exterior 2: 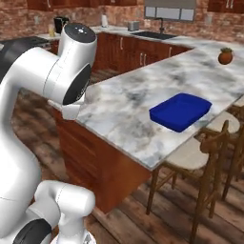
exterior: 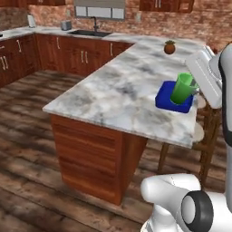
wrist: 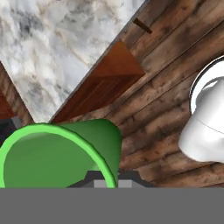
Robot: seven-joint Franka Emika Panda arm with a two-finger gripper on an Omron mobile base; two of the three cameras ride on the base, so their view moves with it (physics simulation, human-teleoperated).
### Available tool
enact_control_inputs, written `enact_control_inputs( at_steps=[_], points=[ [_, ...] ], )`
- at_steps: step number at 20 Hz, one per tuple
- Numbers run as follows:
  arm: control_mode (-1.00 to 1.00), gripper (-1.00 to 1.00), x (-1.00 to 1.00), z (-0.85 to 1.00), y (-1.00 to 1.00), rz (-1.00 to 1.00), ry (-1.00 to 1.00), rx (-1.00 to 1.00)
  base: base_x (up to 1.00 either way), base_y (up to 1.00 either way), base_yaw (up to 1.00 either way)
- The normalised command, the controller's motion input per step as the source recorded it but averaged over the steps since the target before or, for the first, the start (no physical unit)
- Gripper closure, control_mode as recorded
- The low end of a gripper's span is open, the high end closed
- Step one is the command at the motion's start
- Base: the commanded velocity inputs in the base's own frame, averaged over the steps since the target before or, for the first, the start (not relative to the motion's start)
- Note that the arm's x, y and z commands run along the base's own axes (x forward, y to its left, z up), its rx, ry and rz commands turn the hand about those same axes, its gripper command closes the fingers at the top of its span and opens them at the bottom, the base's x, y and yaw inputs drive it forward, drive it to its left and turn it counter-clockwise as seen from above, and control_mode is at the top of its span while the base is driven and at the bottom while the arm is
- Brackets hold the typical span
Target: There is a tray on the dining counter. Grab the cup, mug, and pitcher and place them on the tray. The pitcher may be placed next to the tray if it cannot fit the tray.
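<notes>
Green cup (exterior: 183, 89) in claw, above tray (exterior: 164, 98) edge.

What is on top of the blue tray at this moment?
Nothing rests on the tray; its whole floor shows bare. In the left view, the green cup, held in the gripper, covers part of it.

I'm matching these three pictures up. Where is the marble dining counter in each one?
Left base view: the dining counter crosses the middle, from lower left to upper right.
Right base view: the dining counter spans centre to upper right.
Hand view: the dining counter takes the upper left, above the cup.
Shared landmark: its reddish wood base.
</notes>
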Motion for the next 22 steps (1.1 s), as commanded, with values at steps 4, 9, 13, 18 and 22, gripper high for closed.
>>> enact_control_inputs(
  at_steps=[4,9,13,18,22],
  points=[
    [1.00,1.00,0.00,0.00,0.00,0.00,0.00,0.00,-0.24,-1.00,0.75],
    [1.00,1.00,0.00,0.00,0.00,0.00,0.00,0.00,-0.02,-1.00,0.71],
    [1.00,1.00,0.00,0.00,0.00,0.00,0.00,0.00,0.00,-1.00,0.68],
    [1.00,1.00,0.00,0.00,0.00,0.00,0.00,0.00,-0.04,-1.00,0.66],
    [1.00,1.00,0.00,0.00,0.00,0.00,0.00,0.00,-0.39,-1.00,0.50]
  ],
)
